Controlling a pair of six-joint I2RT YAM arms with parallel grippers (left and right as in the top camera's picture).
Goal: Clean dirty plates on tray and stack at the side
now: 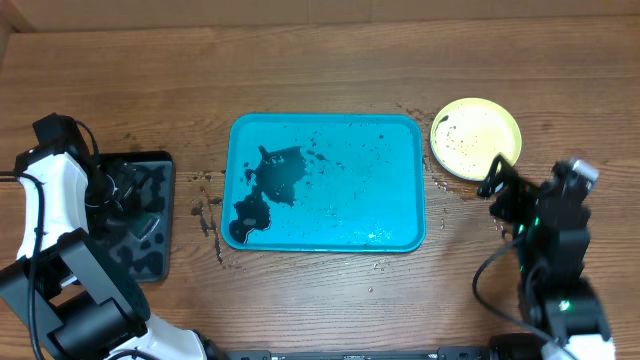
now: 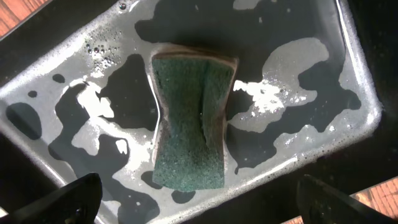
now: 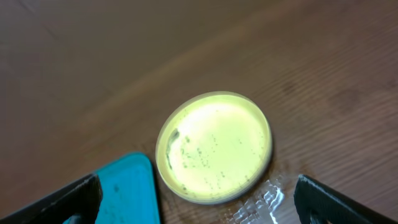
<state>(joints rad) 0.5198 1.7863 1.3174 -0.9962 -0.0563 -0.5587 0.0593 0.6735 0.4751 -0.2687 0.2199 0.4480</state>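
Your left pincer (image 2: pixel 200 202) hangs jaws wide apart over the sponge (image 2: pixel 189 121), which lies flat in the wet black tray (image 2: pixel 348 81), handy for soaking; your right pincer (image 3: pixel 198 200), likewise spread and empty, hovers near the yellow-green plate (image 3: pixel 214 146); that plate sits on the worktop (image 1: pixel 320 300) just beside the turquoise tray (image 1: pixel 326 118), likely the stacking spot; whether others lie beneath, you cannot tell; the tray holds only puddles; the surrounding wood is splashed.
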